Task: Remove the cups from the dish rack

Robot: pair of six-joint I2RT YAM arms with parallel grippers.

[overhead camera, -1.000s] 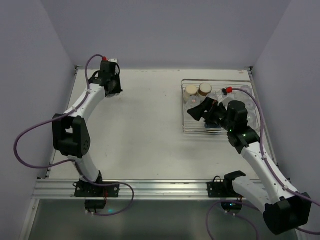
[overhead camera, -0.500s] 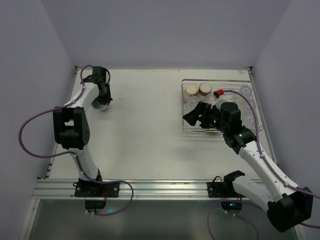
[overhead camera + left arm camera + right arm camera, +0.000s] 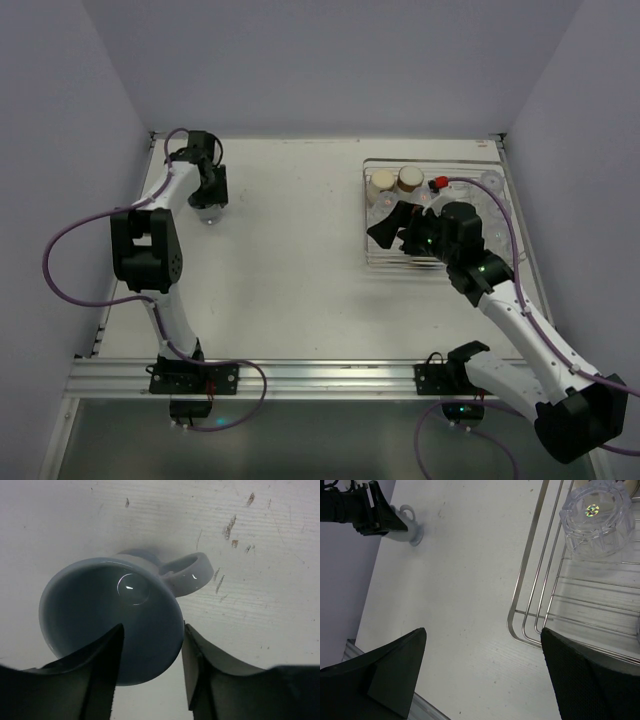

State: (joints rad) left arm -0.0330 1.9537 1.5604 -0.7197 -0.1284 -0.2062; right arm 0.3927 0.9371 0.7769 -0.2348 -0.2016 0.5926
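A light blue-grey handled mug stands upright on the table at the far left. My left gripper hangs right over it, open. One finger is inside the mug and the other outside its rim, with slack around the wall. The silver wire dish rack sits at the far right. A brown cup with a cream top and a pale cream cup stand in its far left corner, and a clear glass tumbler lies in it. My right gripper hovers open over the rack's near left corner, holding nothing.
The left wall runs close beside the mug. Bare white tabletop spans between the mug and the rack. An aluminium rail lines the near edge, with both arm bases on it.
My left arm brought the mug down from the far left corner onto the table, and its jaws have parted. My right gripper barely moved and stayed over the rack.
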